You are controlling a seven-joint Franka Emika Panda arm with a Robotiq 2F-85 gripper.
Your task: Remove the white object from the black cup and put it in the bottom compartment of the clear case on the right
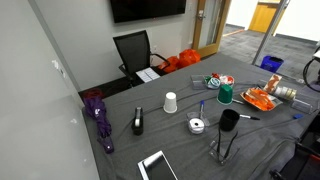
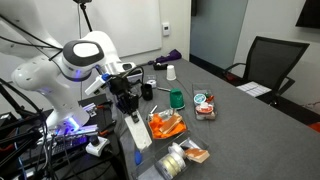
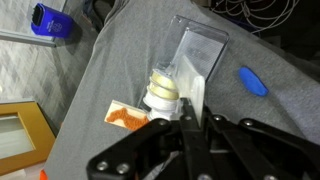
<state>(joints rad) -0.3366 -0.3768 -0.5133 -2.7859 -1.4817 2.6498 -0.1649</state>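
The black cup [image 1: 229, 120] stands on the grey table and shows no white in its mouth; it also shows in the other exterior view [image 2: 147, 90]. My gripper [image 3: 197, 104] is shut on a narrow pale piece, the white object [image 3: 197, 91], which sticks out past the fingertips. The gripper [image 2: 128, 111] hangs high above the near end of the clear case [image 2: 140, 135]. In the wrist view the clear case [image 3: 200, 45] lies flat right beyond the fingertips. Its compartments are not distinct. The arm is out of the exterior view that shows the chair at the back.
Tape rolls [image 3: 163, 92] lie in the case, and an orange packet [image 3: 125, 117] lies beside it near the table edge. A blue object [image 3: 252, 80] lies to its other side. A green cup [image 2: 177, 98], a white paper cup [image 1: 170, 101], a white ring roll [image 1: 197, 126] and a flat compartment box [image 2: 205, 105] stand farther off.
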